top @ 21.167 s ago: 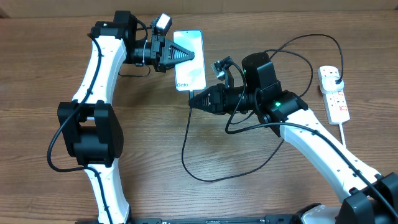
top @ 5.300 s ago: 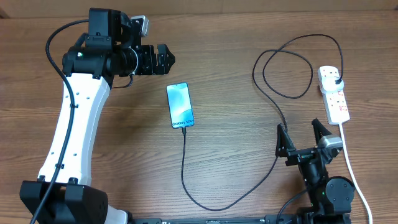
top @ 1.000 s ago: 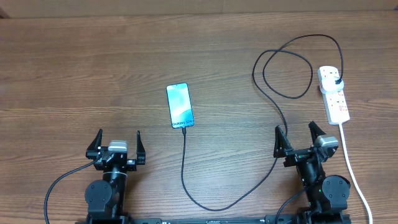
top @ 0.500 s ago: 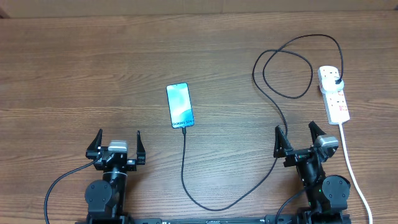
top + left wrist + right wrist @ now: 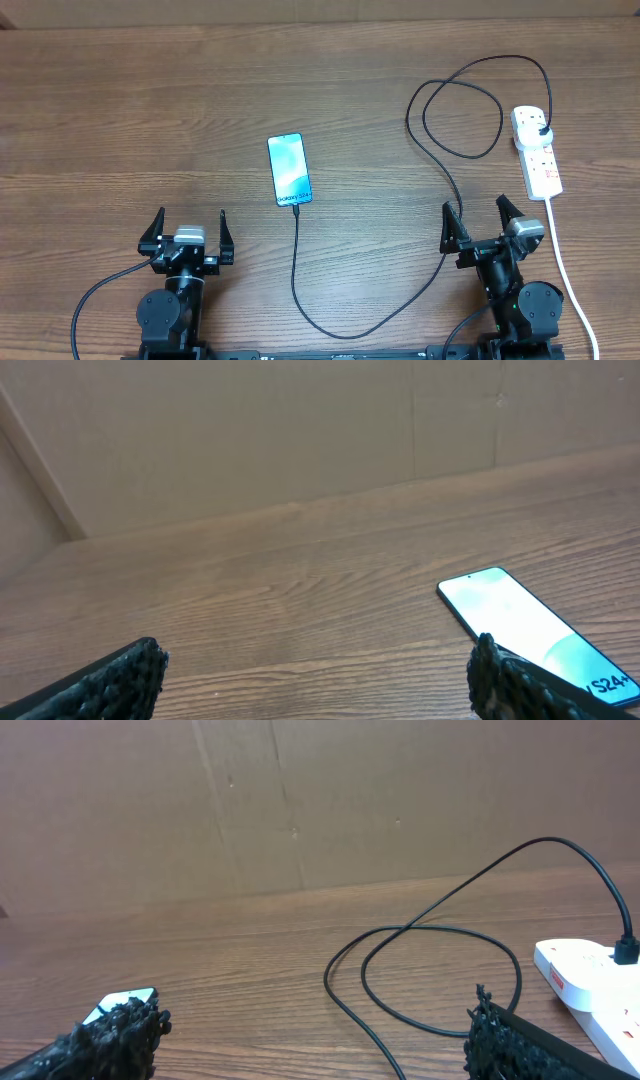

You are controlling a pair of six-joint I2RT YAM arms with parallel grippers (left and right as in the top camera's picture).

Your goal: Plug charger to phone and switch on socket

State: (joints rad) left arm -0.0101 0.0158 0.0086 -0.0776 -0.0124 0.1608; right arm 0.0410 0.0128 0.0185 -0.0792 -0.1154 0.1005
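The phone (image 5: pixel 289 170) lies flat mid-table, screen lit blue-teal, and shows at the right of the left wrist view (image 5: pixel 520 622). The charger (image 5: pixel 300 270), a thin black cable, has its tip at the phone's near edge; it loops across the table to a black plug in the socket (image 5: pixel 536 152), a white power strip at the far right. Its loop (image 5: pixel 430 970) and the socket (image 5: pixel 590 975) show in the right wrist view. My left gripper (image 5: pixel 190 228) stands open near the front edge, holding nothing. My right gripper (image 5: pixel 480 220) is open too, with the cable passing its left finger.
The socket's thick white cord (image 5: pixel 562 260) runs toward the front edge, right of my right arm. A brown cardboard wall (image 5: pixel 300 800) closes off the back of the wooden table (image 5: pixel 120 120).
None over the last second. Earlier, both arms worked at the phone mid-table; they have since drawn back to the front edge.
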